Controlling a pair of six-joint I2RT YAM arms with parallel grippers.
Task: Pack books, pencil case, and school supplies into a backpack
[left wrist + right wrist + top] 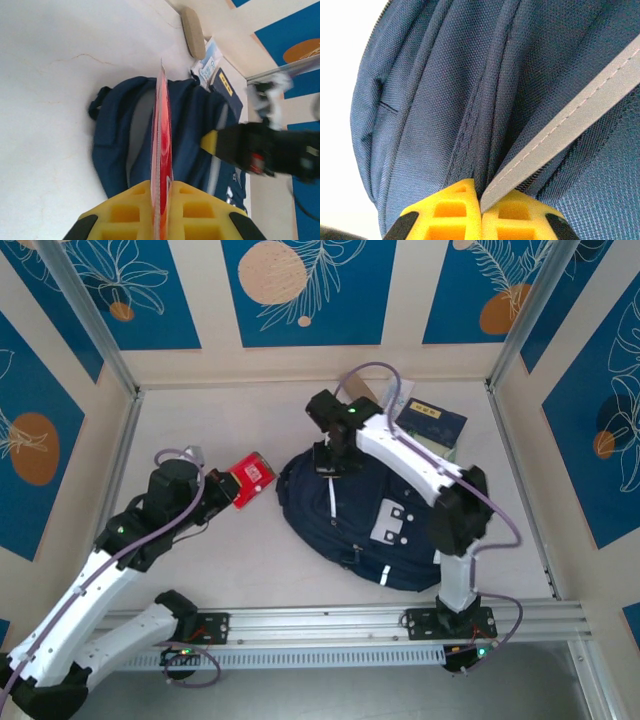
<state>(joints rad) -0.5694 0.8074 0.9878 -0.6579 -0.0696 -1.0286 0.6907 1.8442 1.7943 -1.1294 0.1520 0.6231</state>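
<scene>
The navy backpack [370, 520] lies flat mid-table, its top toward the left. My left gripper [226, 487] is shut on the small red book [252, 478], held just left of the backpack's top; in the left wrist view the red book [162, 140] stands edge-on between my yellow fingers [200, 212], pointing at the backpack [195, 125]. My right gripper [332, 462] is shut on the backpack's fabric near its top rim, pinching a fold with a pale stripe [570, 125]. A navy book [432, 423], the white-and-blue packet [207, 62] and the pale pouch [193, 32] lie behind the backpack.
The right arm [420, 470] arches over the backpack. Patterned blue and cream walls and metal posts enclose the table on three sides. An aluminium rail [330, 625] runs along the near edge. Bare white tabletop [200, 420] spreads to the left and back.
</scene>
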